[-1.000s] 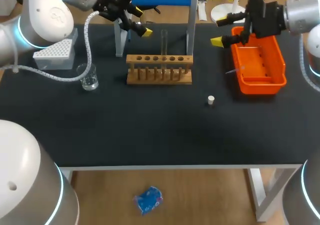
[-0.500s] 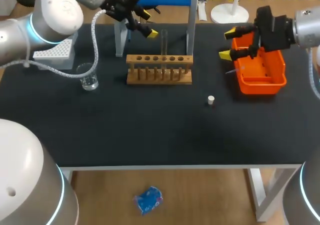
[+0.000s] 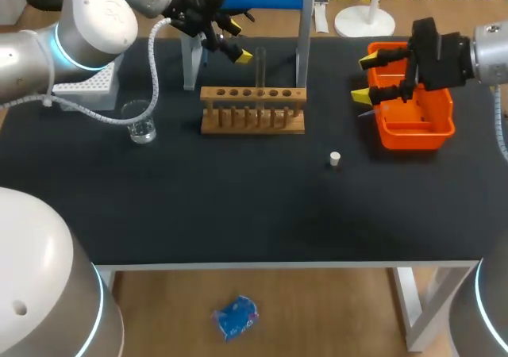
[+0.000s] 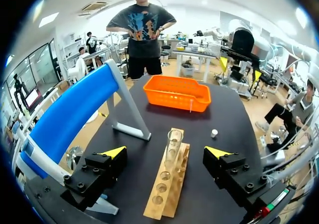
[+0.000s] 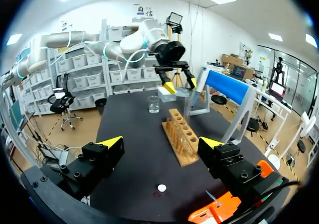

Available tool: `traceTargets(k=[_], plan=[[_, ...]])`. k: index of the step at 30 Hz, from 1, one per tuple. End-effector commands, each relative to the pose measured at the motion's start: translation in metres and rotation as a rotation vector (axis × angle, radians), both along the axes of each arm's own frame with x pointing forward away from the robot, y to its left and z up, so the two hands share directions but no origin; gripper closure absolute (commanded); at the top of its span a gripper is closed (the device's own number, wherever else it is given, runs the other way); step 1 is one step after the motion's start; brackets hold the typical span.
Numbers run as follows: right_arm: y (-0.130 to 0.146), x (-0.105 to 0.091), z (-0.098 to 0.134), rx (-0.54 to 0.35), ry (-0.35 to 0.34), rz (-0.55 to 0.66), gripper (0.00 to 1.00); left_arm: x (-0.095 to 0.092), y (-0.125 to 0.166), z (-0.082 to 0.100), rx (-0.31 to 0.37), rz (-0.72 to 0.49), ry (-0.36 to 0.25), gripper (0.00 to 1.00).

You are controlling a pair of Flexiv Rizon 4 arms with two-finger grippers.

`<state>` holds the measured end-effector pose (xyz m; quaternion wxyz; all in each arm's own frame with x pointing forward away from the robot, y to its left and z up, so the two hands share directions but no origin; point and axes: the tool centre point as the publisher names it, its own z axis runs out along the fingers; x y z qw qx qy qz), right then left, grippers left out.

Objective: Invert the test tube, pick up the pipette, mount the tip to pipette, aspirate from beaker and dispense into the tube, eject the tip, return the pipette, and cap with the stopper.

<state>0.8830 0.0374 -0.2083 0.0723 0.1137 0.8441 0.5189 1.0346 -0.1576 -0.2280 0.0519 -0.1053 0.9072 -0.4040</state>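
Head view: my left tool (image 3: 236, 41), jaws apart, level with upright test tube (image 3: 259, 70) in rack (image 3: 252, 124), likely lining up invert grasp. My right tool (image 3: 365, 78), jaws apart, beside orange tray (image 3: 414, 140).

Obs: left arm (image 3: 87, 20) and right arm (image 3: 492, 51) have silver-white rounded links, cyan light rings at joints. White ribbed hose (image 3: 149, 63) along left arm. Black jaws, screw heads, yellow tips.
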Motion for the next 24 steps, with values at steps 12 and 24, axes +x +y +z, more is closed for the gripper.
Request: traceTargets(k=[12,24], plan=[[-0.005,-0.001,-0.001,-0.002,0.004,0.036,0.0,0.0,-0.001,-0.002,-0.004,0.0,-0.002,0.0],[-0.015,-0.02,-0.02,-0.004,-0.024,-0.059,0.0,0.0,-0.001,-0.002,-0.004,0.0,-0.002,0.0]])
